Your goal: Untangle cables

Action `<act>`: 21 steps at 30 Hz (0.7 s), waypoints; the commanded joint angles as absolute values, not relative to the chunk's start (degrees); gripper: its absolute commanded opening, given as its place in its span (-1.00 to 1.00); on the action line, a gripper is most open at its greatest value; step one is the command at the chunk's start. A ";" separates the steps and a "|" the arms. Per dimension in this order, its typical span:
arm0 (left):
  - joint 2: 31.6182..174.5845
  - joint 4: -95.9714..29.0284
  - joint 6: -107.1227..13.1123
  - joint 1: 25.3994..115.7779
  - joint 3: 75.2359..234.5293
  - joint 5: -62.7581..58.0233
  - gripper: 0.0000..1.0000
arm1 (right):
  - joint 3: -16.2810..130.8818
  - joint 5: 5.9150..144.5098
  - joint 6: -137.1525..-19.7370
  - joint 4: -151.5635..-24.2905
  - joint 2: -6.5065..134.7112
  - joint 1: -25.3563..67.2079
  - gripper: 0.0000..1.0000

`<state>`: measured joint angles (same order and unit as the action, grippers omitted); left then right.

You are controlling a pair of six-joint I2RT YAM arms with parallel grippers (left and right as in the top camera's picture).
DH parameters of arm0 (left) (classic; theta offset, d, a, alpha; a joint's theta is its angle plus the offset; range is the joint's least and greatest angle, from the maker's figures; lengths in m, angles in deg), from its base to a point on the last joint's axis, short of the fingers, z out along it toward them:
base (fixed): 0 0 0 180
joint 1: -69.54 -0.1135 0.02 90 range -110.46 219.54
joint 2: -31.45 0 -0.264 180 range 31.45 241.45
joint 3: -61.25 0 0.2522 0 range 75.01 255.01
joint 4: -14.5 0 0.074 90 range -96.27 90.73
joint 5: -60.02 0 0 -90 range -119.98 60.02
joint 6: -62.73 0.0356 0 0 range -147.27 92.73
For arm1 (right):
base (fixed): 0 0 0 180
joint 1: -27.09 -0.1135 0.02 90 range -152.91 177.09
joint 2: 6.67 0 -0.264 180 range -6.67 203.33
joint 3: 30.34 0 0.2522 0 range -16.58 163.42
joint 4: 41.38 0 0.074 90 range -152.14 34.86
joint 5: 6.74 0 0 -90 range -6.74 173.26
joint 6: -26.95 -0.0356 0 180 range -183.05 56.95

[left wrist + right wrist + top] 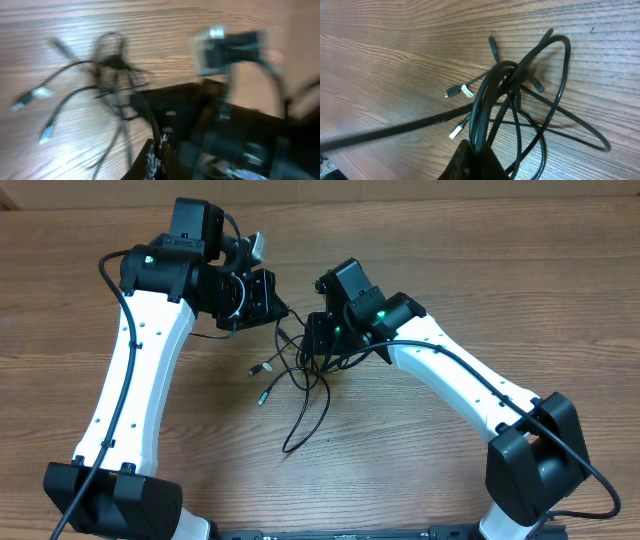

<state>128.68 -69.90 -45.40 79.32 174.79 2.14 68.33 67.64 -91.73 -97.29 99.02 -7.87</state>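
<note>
Tightly, thin glossy looped cables between closed right fingers and closed left fingers.

No text, label, brand, number or sign can be read anywhere in the overhead or either wrist view.

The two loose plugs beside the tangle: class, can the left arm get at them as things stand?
Probably yes. The plugs lie on bare table near the left arm, nothing between. Its jaws are shut, seemingly on a strand of the cables, so it must let go first.
</note>
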 commanded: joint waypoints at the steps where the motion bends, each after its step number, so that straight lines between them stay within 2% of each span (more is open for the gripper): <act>1: 127.07 -72.78 -50.25 79.69 175.49 -14.34 -0.92 | 70.03 68.01 -91.71 -97.42 93.71 -6.30 -0.92; 8: 127.07 -75.91 -57.88 79.67 174.71 -33.54 -0.92 | 70.12 68.21 -91.71 -98.17 84.22 -1.44 -0.92; 13: 127.09 -75.95 -59.91 79.08 174.47 -33.47 -0.92 | 70.12 70.68 -91.78 -101.47 79.44 2.77 -0.93; 16: 127.07 -75.97 -61.64 76.92 174.47 -34.17 -0.91 | 70.12 80.05 -96.15 -106.93 78.74 4.74 -0.92; 21: 127.09 -76.15 -63.76 72.35 174.47 -34.43 -0.92 | 69.92 86.89 -99.73 -111.63 78.74 6.80 -0.92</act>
